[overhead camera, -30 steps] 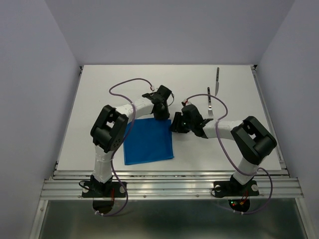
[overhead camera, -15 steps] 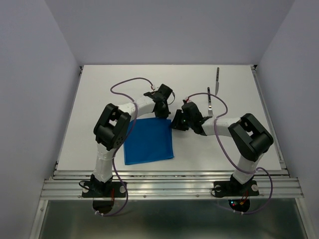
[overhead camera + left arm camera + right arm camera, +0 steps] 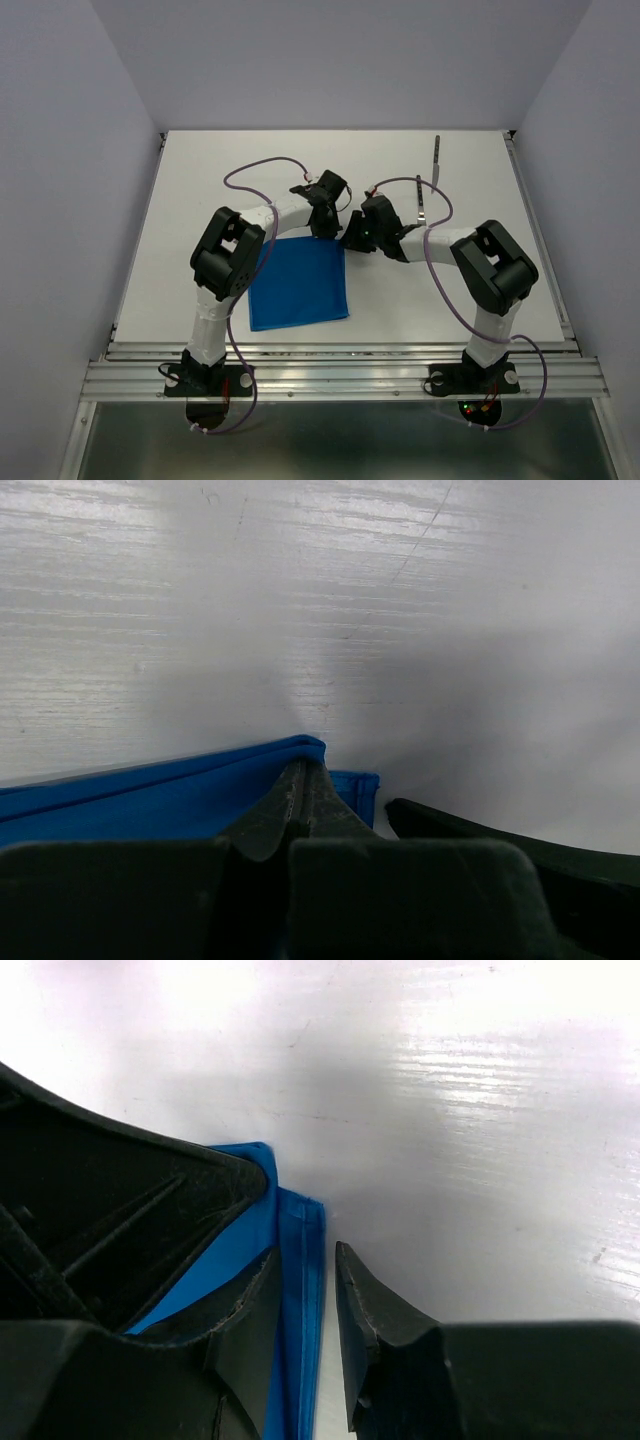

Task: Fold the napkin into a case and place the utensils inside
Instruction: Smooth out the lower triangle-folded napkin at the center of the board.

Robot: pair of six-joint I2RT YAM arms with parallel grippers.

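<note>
The blue napkin (image 3: 298,285) lies flat on the table, folded to a rough square. My left gripper (image 3: 326,232) is at its far right corner, and in the left wrist view it (image 3: 305,768) is shut on the lifted top layer of the napkin (image 3: 150,798). My right gripper (image 3: 349,240) is close beside it; in the right wrist view it (image 3: 306,1252) stands open astride the hemmed edge of the napkin (image 3: 298,1360). The utensils lie apart on the far right: a fork (image 3: 423,205) and, beyond it, a knife (image 3: 436,160).
The white table (image 3: 200,190) has raised rails at its left and right sides and grey walls around it. The two grippers are nearly touching at the napkin's corner, and a black finger of the right one (image 3: 470,830) shows in the left wrist view.
My left gripper has closed on the napkin's far right corner. The right gripper has moved left and slightly farther back, up to that same corner.
</note>
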